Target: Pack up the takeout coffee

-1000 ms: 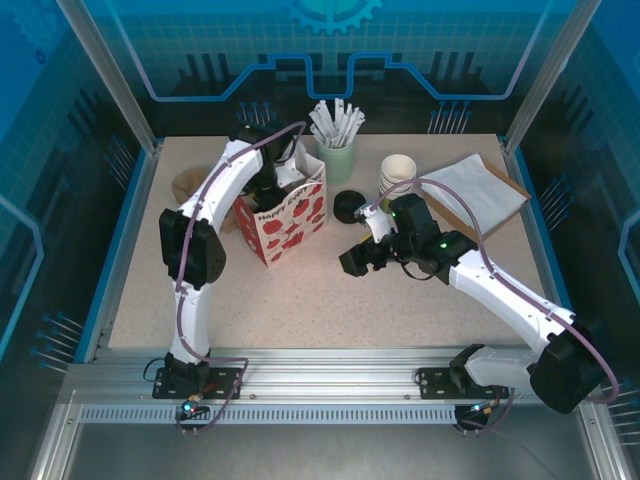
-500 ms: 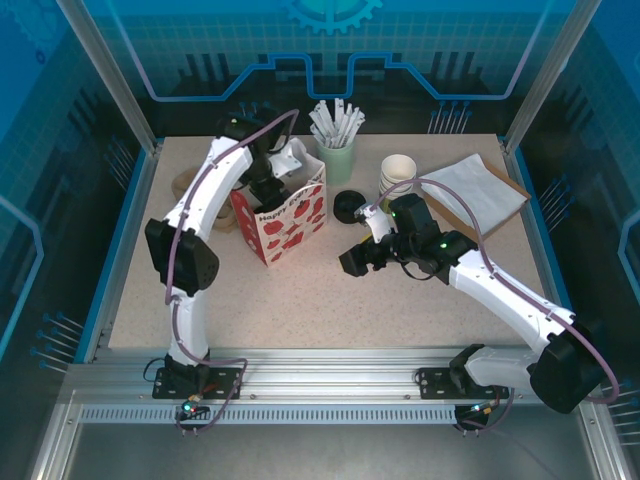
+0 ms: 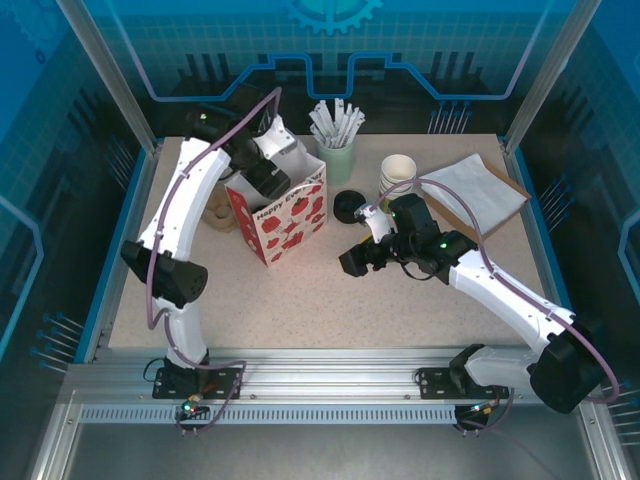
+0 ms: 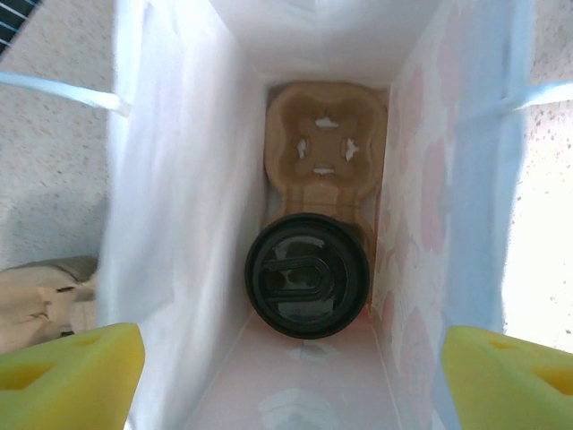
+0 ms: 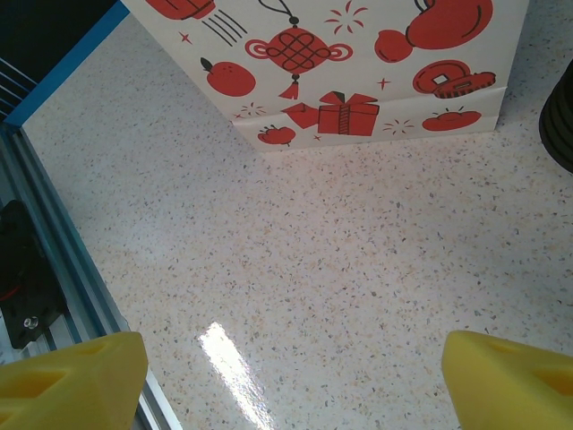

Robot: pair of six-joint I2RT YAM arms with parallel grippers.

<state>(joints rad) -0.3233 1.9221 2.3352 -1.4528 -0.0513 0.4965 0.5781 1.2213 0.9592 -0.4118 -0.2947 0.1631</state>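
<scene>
In the left wrist view I look straight down into the white paper bag (image 4: pixel 170 179). The takeout coffee (image 4: pixel 307 275) stands upright at the bottom with its black lid on, seated in a brown cardboard cup carrier (image 4: pixel 327 148). My left gripper (image 4: pixel 286 381) hangs open above the bag's mouth, well clear of the lid and holding nothing. From above, the left gripper (image 3: pixel 265 175) hovers over the red-printed bag (image 3: pixel 285 220). My right gripper (image 3: pixel 352 262) stands open over bare table to the right of the bag, and the right gripper (image 5: pixel 291 381) holds nothing.
A stack of lidless cups (image 3: pixel 397 175), loose black lids (image 3: pixel 348 207) and a green cup of stirrers (image 3: pixel 335 150) stand behind the right arm. White napkins (image 3: pixel 480 190) lie at the back right. Another brown carrier (image 3: pixel 215 215) lies left of the bag. The blue table edge (image 5: pixel 54 67) runs nearby.
My left arm has risen, lifting its open gripper up out of the bag. The right arm has not moved.
</scene>
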